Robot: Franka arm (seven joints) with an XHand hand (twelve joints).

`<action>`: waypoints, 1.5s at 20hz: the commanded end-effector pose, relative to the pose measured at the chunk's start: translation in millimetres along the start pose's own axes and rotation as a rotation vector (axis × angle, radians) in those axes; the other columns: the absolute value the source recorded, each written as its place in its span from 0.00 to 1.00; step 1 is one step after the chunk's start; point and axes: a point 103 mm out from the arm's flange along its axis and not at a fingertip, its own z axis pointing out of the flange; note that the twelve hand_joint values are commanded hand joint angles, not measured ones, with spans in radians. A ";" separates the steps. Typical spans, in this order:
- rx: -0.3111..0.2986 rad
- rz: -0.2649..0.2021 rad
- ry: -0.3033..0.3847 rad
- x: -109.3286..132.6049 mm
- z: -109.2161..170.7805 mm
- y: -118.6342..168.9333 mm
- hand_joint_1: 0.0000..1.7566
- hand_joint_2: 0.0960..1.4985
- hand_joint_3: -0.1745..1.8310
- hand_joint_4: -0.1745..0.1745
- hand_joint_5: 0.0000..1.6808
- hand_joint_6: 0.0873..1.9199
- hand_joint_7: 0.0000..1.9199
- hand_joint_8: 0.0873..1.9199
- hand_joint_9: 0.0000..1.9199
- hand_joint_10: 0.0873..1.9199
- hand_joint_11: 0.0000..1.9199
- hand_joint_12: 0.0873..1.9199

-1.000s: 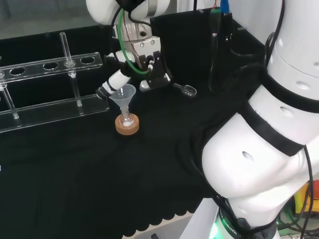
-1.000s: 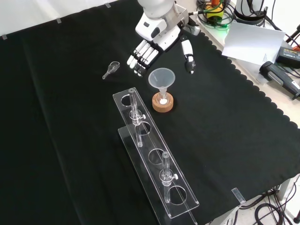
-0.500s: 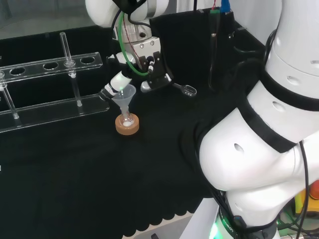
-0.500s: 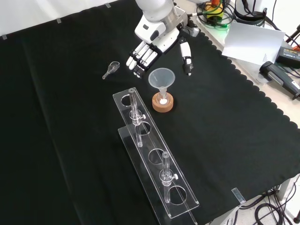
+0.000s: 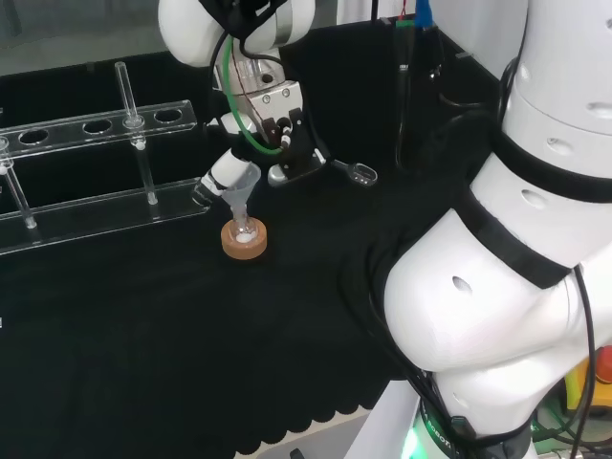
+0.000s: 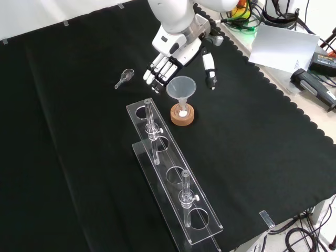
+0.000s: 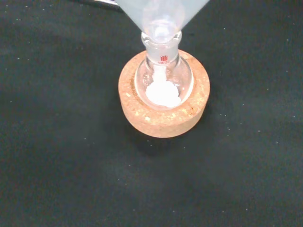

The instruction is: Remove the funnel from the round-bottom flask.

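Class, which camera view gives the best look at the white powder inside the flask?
The wrist view: the white powder lies close and large in the flask on its cork ring. The front view shows a small white spot; the head view barely a pale speck.

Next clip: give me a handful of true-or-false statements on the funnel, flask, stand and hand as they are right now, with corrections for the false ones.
1. The funnel sits in the neck of the flask. True.
2. The flask rests on a red ribbed ring. False: it rests on a cork ring.
3. The hand has its fingers curled round the funnel. False: its fingers are straight beside the funnel, holding nothing.
4. White powder lies in the flask's bottom. True.
5. The test tube rack holds no tubes. False: tubes stand in it.
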 end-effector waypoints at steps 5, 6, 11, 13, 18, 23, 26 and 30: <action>0.023 0.025 -0.015 -9.9 2.4 5.6 0.26 0.36 0.09 0.09 0.00 0.00 0.08 0.01 0.02 0.00 0.00 0.00; 0.030 0.024 -0.012 -11.1 2.3 6.0 0.26 0.36 0.09 0.09 0.00 0.00 0.08 0.01 0.02 0.00 0.00 0.00; 0.040 0.021 -0.014 -12.0 0.0 5.1 0.26 0.36 0.09 0.08 0.00 0.00 0.08 0.01 0.02 0.00 0.00 0.00; 0.040 0.024 -0.012 -11.8 -1.4 3.4 0.26 0.36 0.09 0.08 0.00 0.00 0.09 0.01 0.02 0.00 0.00 0.00; 0.060 0.046 -0.014 -11.4 1.4 1.4 0.25 0.36 0.09 0.08 0.00 0.00 0.09 0.02 0.03 0.00 0.00 0.00; 0.070 0.051 -0.029 -8.4 3.5 -1.1 0.25 0.36 0.09 0.08 0.00 0.00 0.09 0.02 0.03 0.00 0.00 0.00; 0.076 0.051 -0.033 -6.4 6.2 -2.0 0.25 0.36 0.09 0.08 0.00 0.00 0.09 0.02 0.03 0.00 0.00 0.00; 0.082 0.050 -0.039 -5.3 8.9 -3.5 0.25 0.36 0.09 0.08 0.00 0.00 0.10 0.03 0.03 0.00 0.00 0.00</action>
